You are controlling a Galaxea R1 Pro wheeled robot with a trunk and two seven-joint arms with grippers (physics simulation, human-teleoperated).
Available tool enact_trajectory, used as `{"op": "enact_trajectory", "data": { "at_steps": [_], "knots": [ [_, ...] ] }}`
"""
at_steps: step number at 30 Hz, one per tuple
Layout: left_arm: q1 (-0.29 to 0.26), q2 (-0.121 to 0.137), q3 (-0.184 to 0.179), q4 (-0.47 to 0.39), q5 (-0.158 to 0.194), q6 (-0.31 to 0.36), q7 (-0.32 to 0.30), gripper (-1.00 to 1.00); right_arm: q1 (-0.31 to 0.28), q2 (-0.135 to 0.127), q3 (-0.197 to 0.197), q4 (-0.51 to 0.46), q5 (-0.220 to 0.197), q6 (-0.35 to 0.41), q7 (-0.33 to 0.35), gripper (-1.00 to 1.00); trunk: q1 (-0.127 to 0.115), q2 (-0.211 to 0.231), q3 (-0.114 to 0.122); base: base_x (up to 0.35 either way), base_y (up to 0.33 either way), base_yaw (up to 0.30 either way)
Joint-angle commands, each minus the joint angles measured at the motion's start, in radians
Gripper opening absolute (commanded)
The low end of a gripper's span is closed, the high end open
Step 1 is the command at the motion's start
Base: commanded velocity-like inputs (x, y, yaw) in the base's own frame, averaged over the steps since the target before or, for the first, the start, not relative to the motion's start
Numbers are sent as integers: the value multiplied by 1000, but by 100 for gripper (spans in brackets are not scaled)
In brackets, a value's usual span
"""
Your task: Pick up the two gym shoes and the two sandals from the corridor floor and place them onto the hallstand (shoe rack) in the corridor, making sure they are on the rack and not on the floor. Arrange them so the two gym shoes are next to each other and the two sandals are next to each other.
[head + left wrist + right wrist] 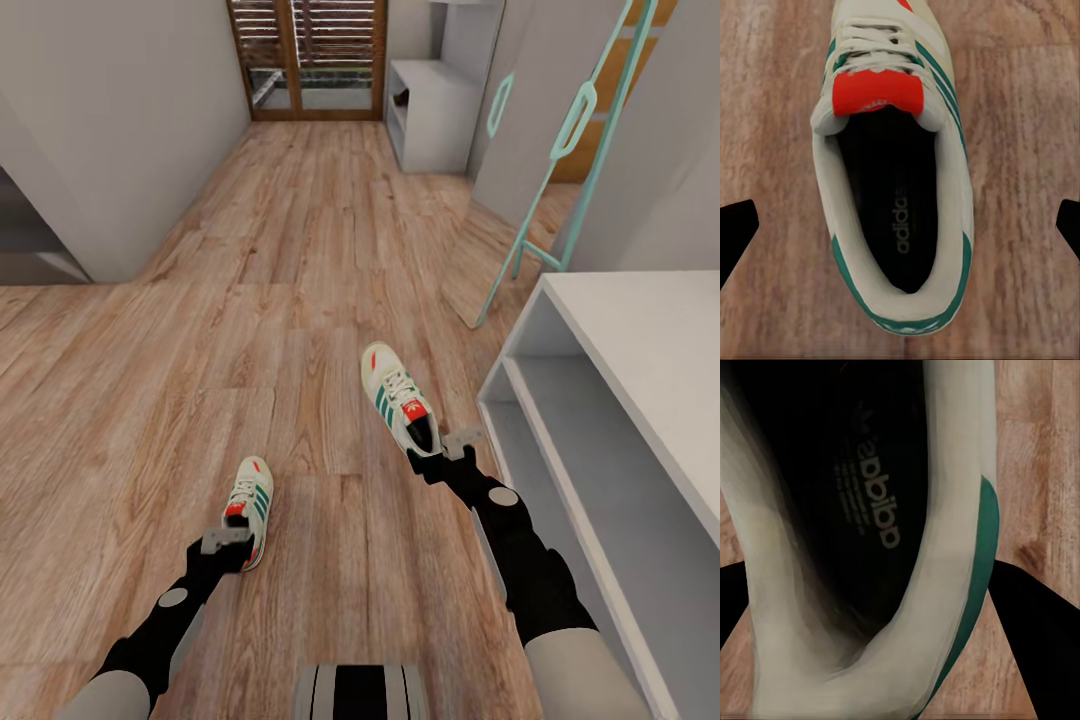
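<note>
Two gym shoes are shown, toes pointing far: the left shoe [250,505] on the corridor floor beneath the left gripper [226,541], the right shoe [400,405] held up in the right gripper [442,447]. The left fingers [736,232] are spread, straddling the heel across its long axis without contact. The right fingers [1031,615] clamp the heel collar. The rack [640,340] lies near right.

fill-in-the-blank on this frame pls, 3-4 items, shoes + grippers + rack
1. The left gym shoe stands on the wooden ____.
2. The left gripper hovers over the left shoe with its jaws ____, one at each side of it.
3. The right gripper is at the ____ end of the right shoe, close to its collar.
4. The grey shelf unit stands on the robot's ____ side.

Missing words: floor; open; heel; right
</note>
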Motion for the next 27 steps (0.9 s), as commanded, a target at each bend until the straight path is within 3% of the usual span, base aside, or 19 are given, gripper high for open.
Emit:
{"op": "enact_trajectory", "data": {
  "at_steps": [1,11,17,27],
  "knots": [
    [-1,-1,8,0,-10,-4,-8,100,0,0,-1,-2,9,4,5,-100,0,-1,-5,0,0,0],
    [-1,0,7,0,-10,-5,-8,100,0,0,-1,-2,9,4,5,-100,5,-3,-43,0,0,0],
    [-1,0,7,-1,-10,-5,-8,100,0,0,-1,-2,9,4,5,-100,5,-3,-43,0,0,0],
    [-1,-1,9,-3,-10,-6,-8,100,-1,0,-1,-2,9,4,5,-100,9,-5,-82,0,0,0]
  ]
}}
